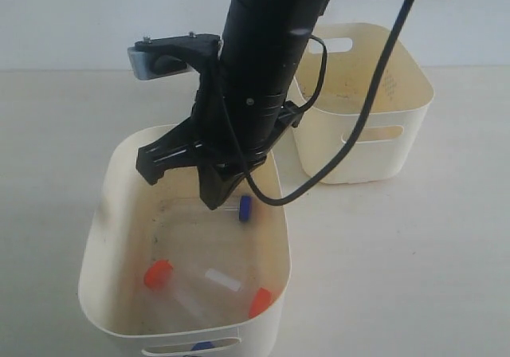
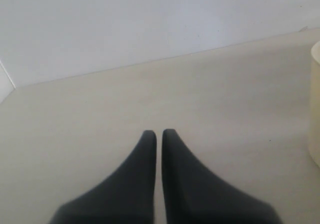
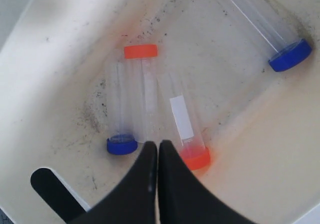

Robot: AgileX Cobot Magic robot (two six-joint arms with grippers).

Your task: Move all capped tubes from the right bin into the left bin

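Tabletop (image 1: 430, 253): pale beige, matte, filling the lower and right parts of the exterior frame. Wall (image 1: 72, 18): plain whitish grey across the upper band, meeting the tabletop along a straight, level seam. In the left wrist view that seam slants upward toward the right. Lighter strip (image 2: 4, 84) at the far left edge there, possibly a second panel.

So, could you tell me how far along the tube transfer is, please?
Four capped tubes lie in the left bin. The right gripper hangs over them, shut and empty. The right bin shows no tubes in its visible part; the arm hides the rest. Probably finished.
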